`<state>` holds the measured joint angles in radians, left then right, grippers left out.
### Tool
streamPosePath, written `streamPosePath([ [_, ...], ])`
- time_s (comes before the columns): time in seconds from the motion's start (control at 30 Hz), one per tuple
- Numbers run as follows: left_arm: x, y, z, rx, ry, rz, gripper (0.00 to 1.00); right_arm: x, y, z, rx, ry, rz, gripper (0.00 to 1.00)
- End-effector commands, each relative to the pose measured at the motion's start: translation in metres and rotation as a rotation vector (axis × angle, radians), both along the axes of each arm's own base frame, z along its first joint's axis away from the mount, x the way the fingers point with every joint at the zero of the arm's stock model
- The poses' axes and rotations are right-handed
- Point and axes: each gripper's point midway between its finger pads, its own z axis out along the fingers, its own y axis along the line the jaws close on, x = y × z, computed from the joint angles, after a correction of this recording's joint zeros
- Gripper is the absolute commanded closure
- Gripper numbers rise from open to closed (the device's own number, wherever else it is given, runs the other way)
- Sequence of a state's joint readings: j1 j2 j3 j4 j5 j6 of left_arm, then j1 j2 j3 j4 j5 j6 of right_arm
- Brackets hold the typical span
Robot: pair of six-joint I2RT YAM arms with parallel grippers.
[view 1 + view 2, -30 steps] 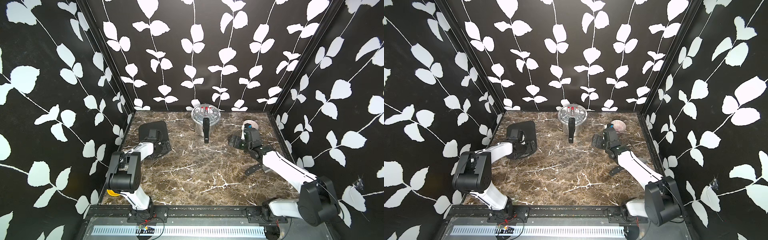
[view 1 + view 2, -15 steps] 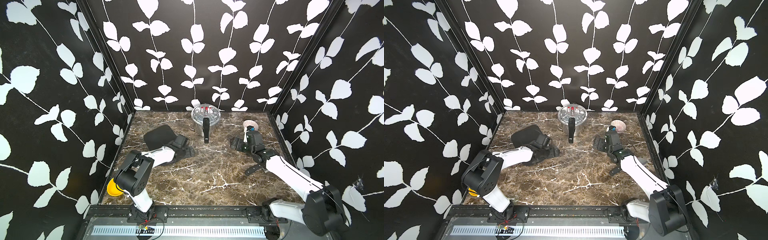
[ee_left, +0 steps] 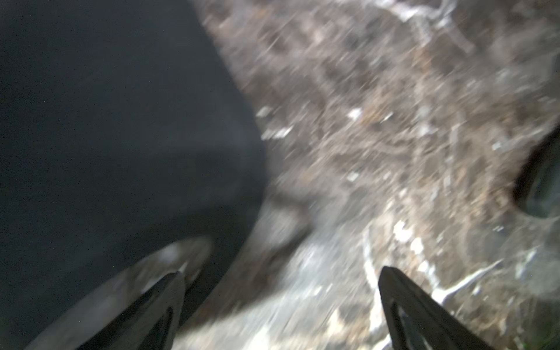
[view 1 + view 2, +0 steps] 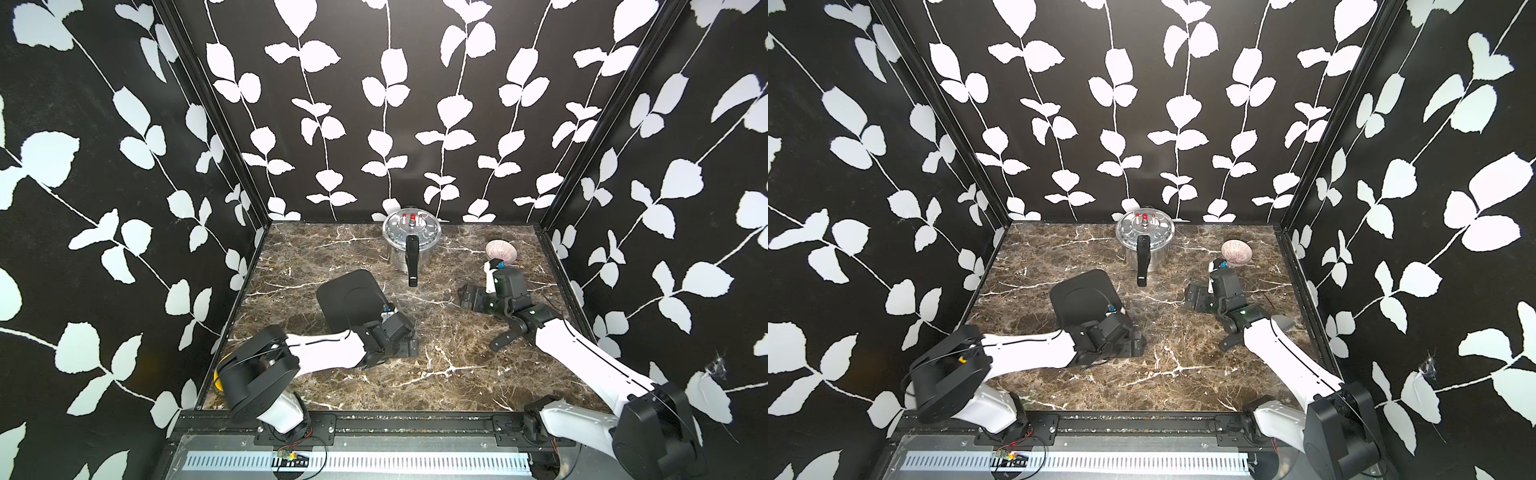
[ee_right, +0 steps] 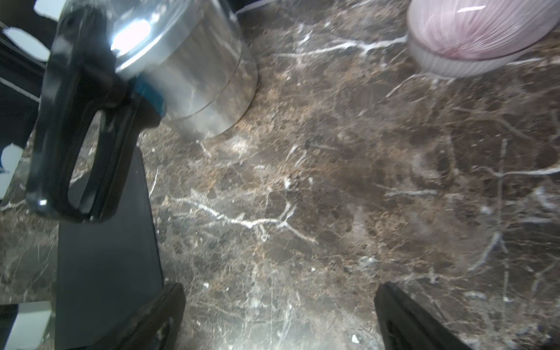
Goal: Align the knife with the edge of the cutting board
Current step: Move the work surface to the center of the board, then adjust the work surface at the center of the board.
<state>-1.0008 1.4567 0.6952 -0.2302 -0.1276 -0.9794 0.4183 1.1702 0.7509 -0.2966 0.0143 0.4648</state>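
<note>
One cutting board (image 4: 347, 299) lies left of centre on the marble table (image 4: 436, 374), its near end under the left arm (image 4: 324, 347); the left jaws stand open, one finger (image 3: 168, 294) over the board. A steel pot (image 4: 395, 232) sits at the back edge. The right jaws gape, holding nothing. The knife (image 4: 1229, 343) lies near the right edge, well apart from the board, blade hidden under the right arm (image 4: 1287, 365).

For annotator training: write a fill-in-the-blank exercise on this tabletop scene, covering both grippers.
1. The left gripper hangs at the edge of the flat matte ___ cutting board.
2. The right gripper, near the ribbed pink shell-shaped bowl, has its jaws ___.
3. The long black handle belongs to the round steel ___.
Missing: black; open; pot.
</note>
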Motion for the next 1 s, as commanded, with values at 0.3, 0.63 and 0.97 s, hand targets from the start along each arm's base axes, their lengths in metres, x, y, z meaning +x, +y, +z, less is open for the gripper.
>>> streamPosePath([
  [0.3,0.051,0.161,0.042,0.168,-0.062,0.290,0.01,-0.032,0.132,-0.032,-0.018,0.050,0.309,0.01],
  [0.63,0.132,0.211,0.022,0.123,-0.029,0.408,0.01,-0.033,0.236,-0.070,-0.105,0.090,0.520,0.01],
  [0.97,0.181,0.194,-0.011,0.018,0.030,0.377,0.02,-0.034,0.248,-0.095,-0.121,0.121,0.572,0.01],
])
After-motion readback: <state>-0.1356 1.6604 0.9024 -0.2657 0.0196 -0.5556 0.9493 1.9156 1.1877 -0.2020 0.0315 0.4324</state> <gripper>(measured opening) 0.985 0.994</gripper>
